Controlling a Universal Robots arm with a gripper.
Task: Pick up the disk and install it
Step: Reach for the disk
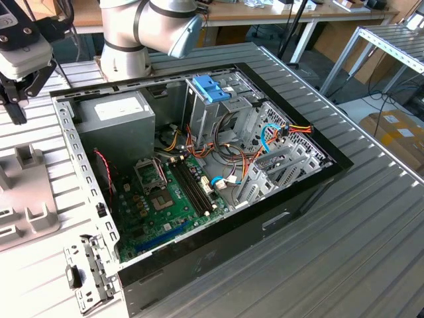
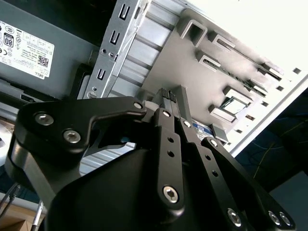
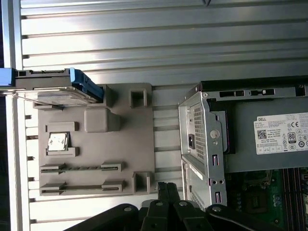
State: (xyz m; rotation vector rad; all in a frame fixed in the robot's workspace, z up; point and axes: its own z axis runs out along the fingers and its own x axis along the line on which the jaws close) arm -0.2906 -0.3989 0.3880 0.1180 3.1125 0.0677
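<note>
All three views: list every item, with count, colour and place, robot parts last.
computer case: one, black, open, on the table.
power supply: one, grey, inside the case.
motherboard: one, green, case floor.
drive cage: one, metal, blue latch on top, inside the case.
tray: one, grey, on the table beside the case.
disk: one, dark grey in blue carrier, at the tray's end.
silver chip: one, in a tray pocket.
arm: one, grey, beside the case.
gripper: one, black, shut and empty, near the tray.
</note>
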